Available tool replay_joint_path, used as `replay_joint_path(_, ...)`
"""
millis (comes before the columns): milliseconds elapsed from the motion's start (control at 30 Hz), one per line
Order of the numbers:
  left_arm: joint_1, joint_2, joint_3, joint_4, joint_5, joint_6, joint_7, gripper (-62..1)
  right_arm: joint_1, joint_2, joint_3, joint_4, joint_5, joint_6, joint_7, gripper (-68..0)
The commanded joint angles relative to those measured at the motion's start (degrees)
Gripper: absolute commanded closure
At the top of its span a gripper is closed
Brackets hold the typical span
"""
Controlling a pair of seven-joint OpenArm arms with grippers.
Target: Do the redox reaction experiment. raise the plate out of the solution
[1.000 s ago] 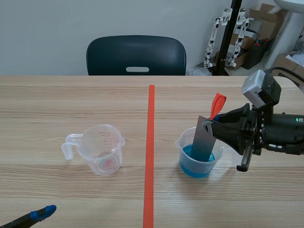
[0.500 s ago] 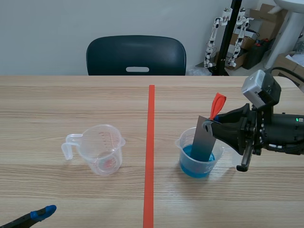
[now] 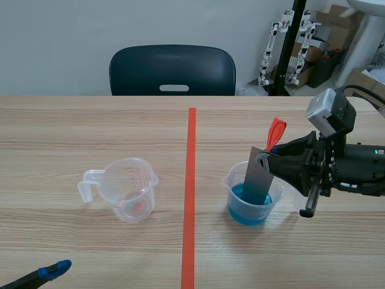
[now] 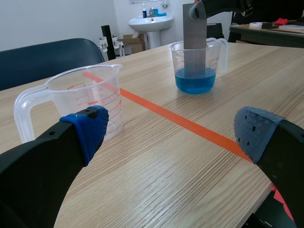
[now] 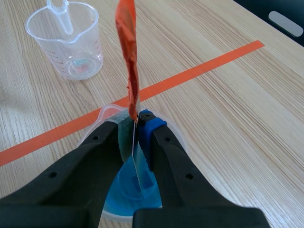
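Grey rectangular metal plate [image 3: 257, 177] standing tilted in a clear plastic beaker [image 3: 236, 180]; its lower edge sits in the blue solution [image 3: 249, 212], and its upper edge rises well above the beaker's rim, leaning toward the right arm; an orange-red tape tab [image 3: 276, 132] sticks up from its upper corner. The beaker stands on the pale wooden surface [image 3: 72, 132], to the right of the orange-red tape line [image 3: 190, 180] and apart from it. An empty clear plastic measuring jug with a handle [image 3: 123, 188] stands left of the line, well apart from the beaker, its handle turned away from the line. A dark blue chair [image 3: 172, 69] stands beyond the surface's far edge.

Right gripper [image 3: 264, 158]: fingers clamped on the plate's upper corner, one on each face, just above the beaker's rim; in the right wrist view the plate shows edge-on between them. The right arm comes in from the right, lying nearly level above the surface, fingers directed toward the tape line; a grey wrist camera [image 3: 328, 111] sits on top of it.

Left gripper [image 4: 171, 130]: fingers spread wide apart, holding nothing; it hangs low by the surface's near edge, with the jug ahead of it and the beaker farther off beyond the tape line.
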Motion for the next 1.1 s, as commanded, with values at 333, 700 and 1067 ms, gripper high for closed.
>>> replay_joint_path(333,0.31,-0.07,0.00,0.76,-0.42,-0.09,-1.31,-55.5,0.85,0.66,0.33,0.31,0.44,0.02,0.26,-0.6)
replay_joint_path(700,1.27,-1.03,0.00,0.98,-5.40,-0.09,-2.62,-47.5,0.87,0.79,0.33,0.33,0.87,0.72,2.05,-0.6)
replay_joint_path(1067,2.47,-2.16,0.00,1.75,-6.08,-0.09,-2.62,-47.5,4.15,3.82,0.35,1.36,5.01,5.90,3.10,-0.6)
